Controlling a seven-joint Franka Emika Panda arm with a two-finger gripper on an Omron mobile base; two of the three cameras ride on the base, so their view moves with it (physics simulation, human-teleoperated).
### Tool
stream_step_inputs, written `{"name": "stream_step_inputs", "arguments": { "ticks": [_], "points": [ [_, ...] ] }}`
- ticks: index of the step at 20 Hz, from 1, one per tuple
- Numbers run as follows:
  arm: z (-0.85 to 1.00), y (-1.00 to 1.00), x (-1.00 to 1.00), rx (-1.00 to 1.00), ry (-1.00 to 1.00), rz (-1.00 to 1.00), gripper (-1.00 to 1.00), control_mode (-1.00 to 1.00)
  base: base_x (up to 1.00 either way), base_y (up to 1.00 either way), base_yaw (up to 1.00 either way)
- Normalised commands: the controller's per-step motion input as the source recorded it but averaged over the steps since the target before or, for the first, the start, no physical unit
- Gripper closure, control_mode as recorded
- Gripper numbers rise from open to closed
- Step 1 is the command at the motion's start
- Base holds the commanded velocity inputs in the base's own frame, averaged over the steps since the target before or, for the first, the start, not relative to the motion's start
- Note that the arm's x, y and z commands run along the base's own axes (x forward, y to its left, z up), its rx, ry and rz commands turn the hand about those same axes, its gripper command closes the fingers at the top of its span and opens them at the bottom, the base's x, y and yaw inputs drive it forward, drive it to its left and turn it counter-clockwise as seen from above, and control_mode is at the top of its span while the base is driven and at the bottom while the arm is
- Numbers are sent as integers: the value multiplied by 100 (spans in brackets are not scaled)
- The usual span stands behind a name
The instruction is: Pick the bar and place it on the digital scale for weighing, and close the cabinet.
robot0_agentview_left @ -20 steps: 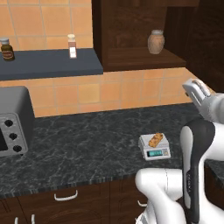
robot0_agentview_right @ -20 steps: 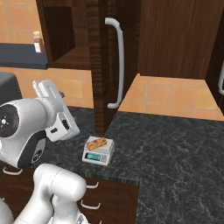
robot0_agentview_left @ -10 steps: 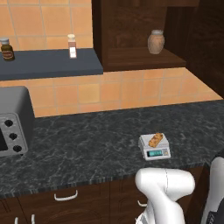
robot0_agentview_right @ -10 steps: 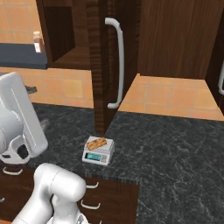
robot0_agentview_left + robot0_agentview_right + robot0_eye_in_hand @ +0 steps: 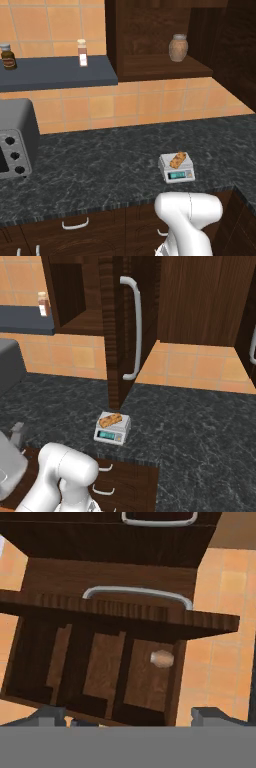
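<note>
Swung away from beside the scale since a second ago, arm now low at the desk's near edge. Gripper (image 5: pixel 131 716): fingers spread wide, nothing between them, aimed at the cabinet (image 5: pixel 105 662), presumably lining up for the door. Door (image 5: pixel 119 331): open, edge-on, long silver handle (image 5: pixel 134 326) facing out. Bar (image 5: pixel 177 160): lying on the digital scale (image 5: pixel 176 168), near-right on the desk (image 5: pixel 100 165); weighing step judged done. Clay jar (image 5: pixel 178 47): on the cabinet shelf. Toaster oven (image 5: pixel 15 140): far left, cut off. Scale display unreadable.
</note>
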Motion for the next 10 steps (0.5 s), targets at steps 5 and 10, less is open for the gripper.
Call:
{"name": "stream_step_inputs", "arguments": {
  "ticks": [5, 10],
  "points": [
    [-49, -21, -34, 16, -44, 6, -100, -100, 0, 0, 0],
    [-58, -42, 25, 20, -39, 15, -100, -100, 0, 0, 0]
  ]
}}
